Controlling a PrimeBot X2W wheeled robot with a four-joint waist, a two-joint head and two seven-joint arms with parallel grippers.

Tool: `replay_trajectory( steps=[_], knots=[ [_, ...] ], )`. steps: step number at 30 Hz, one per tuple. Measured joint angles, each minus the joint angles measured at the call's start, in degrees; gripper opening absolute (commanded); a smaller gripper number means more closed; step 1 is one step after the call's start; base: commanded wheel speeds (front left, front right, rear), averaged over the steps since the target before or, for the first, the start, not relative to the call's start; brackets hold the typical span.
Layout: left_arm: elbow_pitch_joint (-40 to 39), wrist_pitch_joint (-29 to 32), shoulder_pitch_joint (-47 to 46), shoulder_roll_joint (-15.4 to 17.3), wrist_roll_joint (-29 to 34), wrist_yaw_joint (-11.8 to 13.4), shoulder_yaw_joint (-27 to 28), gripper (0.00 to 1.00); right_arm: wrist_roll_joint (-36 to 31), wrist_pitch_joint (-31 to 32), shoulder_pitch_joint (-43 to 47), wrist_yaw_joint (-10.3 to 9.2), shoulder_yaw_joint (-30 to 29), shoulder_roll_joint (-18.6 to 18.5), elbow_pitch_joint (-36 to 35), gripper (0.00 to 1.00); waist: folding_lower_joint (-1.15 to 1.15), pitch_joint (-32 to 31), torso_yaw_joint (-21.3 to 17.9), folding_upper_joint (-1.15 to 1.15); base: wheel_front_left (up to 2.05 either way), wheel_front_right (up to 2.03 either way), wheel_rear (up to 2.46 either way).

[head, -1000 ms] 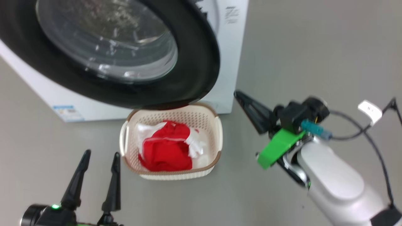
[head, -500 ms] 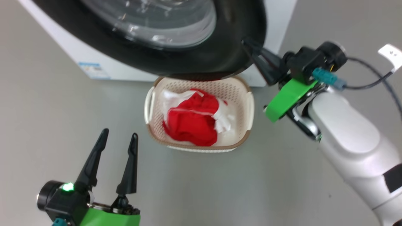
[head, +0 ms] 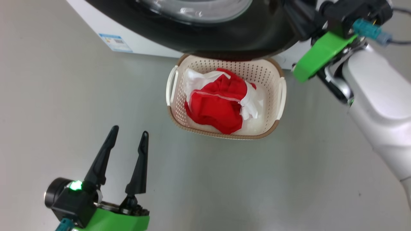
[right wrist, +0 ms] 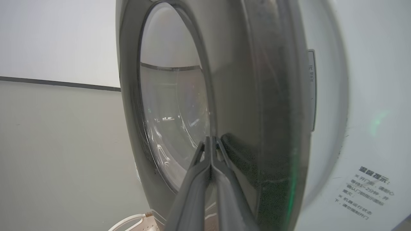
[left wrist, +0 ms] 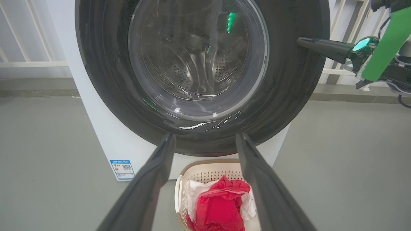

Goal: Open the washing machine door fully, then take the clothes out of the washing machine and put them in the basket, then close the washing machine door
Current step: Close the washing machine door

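Left end effector [head: 130,130] held well above the bare grey floor [head: 64,96], fingers spread wide apart and empty, pointing toward the washing machine [head: 144,43] and standing well short of the basket [head: 221,137]. Right end effector [right wrist: 211,139] raised on the other side, both fingers pressed together into one dark wedge, gripping nothing, tips laid against the glossy black rim of the washing machine door [left wrist: 106,96] near the edge of its glass bowl. Door still ajar, standing out from the white front at an angle. Through the glass, the perforated steel drum [left wrist: 221,69]. Basket set on the floor right at the foot of the machine, just below the door, far rim tucked under the door's bulge in the head view. Inside the basket, the clothes [head: 218,106]: a crumpled red garment with a white trim line heaped in the middle, white cloth [head: 197,80] poking out at the back left and along the right side. Small blue label sticker [head: 115,42] on the machine's lower front, left of the basket.
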Motion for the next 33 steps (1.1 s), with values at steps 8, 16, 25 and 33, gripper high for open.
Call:
replay_trajectory(
  steps=[8, 16, 25, 33],
  knots=[
    [0.07, 0.0, -2.2, -0.1, -0.05, -0.04, -1.69, 1.0, 1.07, 0.0, -6.51, 0.02, 0.04, -1.37, 3.79, 0.0, 0.0, 2.56, 1.34, 0.0, 0.0, 0.0, 0.0],
    [0.57, 0.0, -3.22, -0.11, -0.04, -0.04, -3.09, 1.0, -0.53, -0.07, -11.03, 0.4, -2.36, -1.81, 8.42, 0.0, 0.0, 3.63, 2.53, 0.0, 0.0, 0.0, 0.0],
    [1.26, 0.0, -3.24, -0.11, -0.05, -0.04, -3.66, 1.0, -3.23, -0.07, -11.3, 0.58, -4.44, -1.19, 9.26, 0.0, 0.0, 3.41, 2.49, 0.0, 0.0, 0.0, 0.0],
    [1.25, 0.0, -3.26, -0.11, -0.57, 0.02, -3.43, 1.0, -0.46, -0.07, -8.7, 0.35, -5.99, -1.07, 5.81, 0.29, 0.0, 2.79, 0.67, 0.0, 0.0, 0.0, 0.0]
  ],
)
